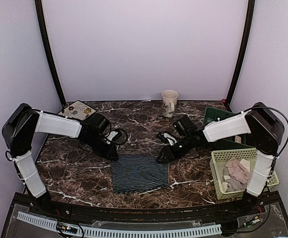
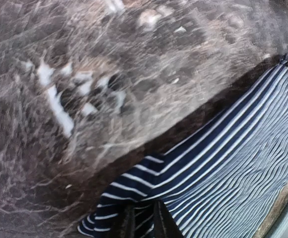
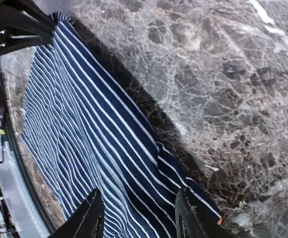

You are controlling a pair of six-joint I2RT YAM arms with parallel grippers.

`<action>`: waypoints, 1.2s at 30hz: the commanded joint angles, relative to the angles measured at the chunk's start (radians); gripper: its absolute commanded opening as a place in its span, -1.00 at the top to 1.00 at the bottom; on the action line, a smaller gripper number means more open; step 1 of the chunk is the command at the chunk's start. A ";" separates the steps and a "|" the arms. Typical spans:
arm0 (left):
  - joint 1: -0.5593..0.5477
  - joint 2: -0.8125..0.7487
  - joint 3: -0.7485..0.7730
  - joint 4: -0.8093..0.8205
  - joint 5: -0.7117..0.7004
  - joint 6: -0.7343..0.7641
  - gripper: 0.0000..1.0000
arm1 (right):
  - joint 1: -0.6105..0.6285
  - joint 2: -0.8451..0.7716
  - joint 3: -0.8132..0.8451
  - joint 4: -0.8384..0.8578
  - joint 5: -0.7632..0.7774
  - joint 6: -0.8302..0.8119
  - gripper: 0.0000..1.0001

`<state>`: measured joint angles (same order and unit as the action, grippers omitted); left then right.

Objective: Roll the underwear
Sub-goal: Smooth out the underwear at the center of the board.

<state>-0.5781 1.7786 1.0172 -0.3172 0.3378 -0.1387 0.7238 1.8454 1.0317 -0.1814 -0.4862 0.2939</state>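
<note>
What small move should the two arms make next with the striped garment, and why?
Probably close the right end effector on the far right corner of the striped underwear: its fingers stand open over that corner, while the left end effector sits at the far left corner. The cloth lies flat, not yet rolled.

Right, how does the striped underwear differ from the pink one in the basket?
The striped underwear is navy with white lines; the pink underwear is dusty pink with cream. The striped one lies flat on the table; the pink one sits crumpled in the basket. Both are unrolled cloth.
</note>
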 commanded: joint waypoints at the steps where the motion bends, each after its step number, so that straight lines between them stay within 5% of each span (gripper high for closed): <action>1: 0.055 0.040 -0.038 -0.100 -0.083 -0.014 0.68 | -0.032 0.022 -0.057 -0.016 -0.045 0.003 0.06; 9: 0.105 0.135 0.129 -0.184 -0.167 0.129 0.67 | -0.021 -0.028 -0.030 -0.035 -0.058 0.018 0.05; 18: 0.100 -0.144 0.067 -0.140 0.061 0.214 0.06 | 0.017 -0.169 0.092 -0.167 0.051 -0.089 -0.04; 28: -0.031 -0.254 -0.099 -0.135 0.105 0.101 0.20 | 0.197 -0.066 0.070 -0.112 -0.003 0.022 0.28; 36: -0.060 -0.212 -0.191 -0.110 0.127 -0.013 0.36 | 0.251 0.091 0.055 -0.128 0.008 -0.051 0.48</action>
<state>-0.6422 1.5406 0.8513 -0.4267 0.4538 -0.0933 0.9539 1.8828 1.1049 -0.2928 -0.4919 0.2882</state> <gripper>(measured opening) 0.328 0.275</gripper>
